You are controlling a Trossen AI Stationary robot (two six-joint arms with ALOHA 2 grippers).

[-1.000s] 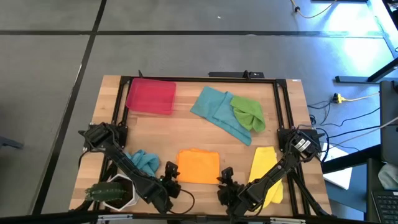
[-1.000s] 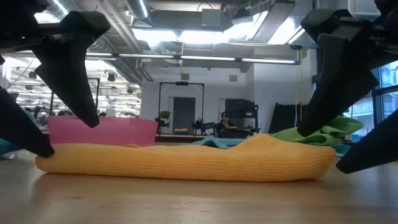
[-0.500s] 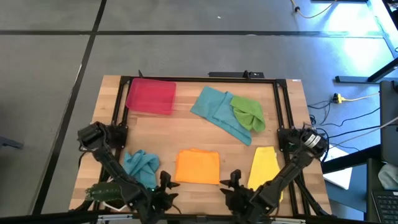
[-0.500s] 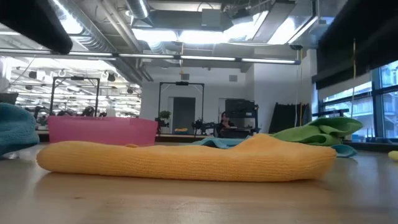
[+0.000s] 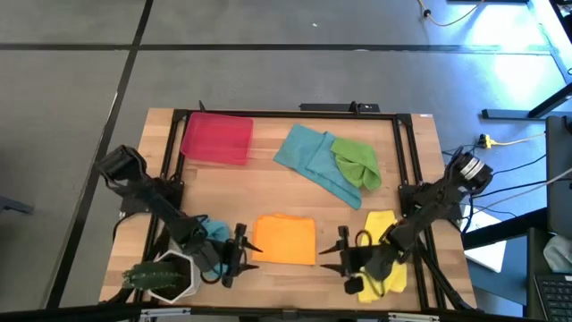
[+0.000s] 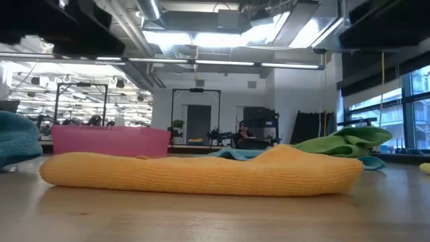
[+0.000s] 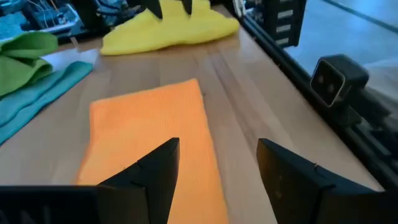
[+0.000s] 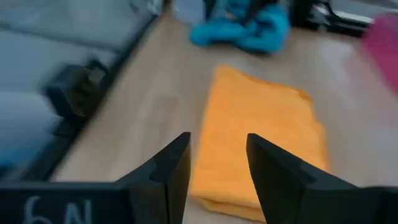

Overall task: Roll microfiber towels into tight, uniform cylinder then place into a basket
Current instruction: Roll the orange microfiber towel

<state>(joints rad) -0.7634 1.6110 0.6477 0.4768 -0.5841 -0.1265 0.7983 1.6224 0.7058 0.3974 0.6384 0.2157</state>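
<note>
While both my jaws, left (image 5: 239, 251) and right (image 5: 332, 253), hang open flanking the folded orange towel (image 5: 285, 240), I judge rolling comes next.

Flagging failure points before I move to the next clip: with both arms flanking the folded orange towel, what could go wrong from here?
1. The left gripper and right gripper flank the orange towel with jaws open; uneven grasps could roll it crooked.
2. The small teal towel lies under the left arm and could get dragged.
3. The yellow towel lies under the right arm, same hazard.
</note>
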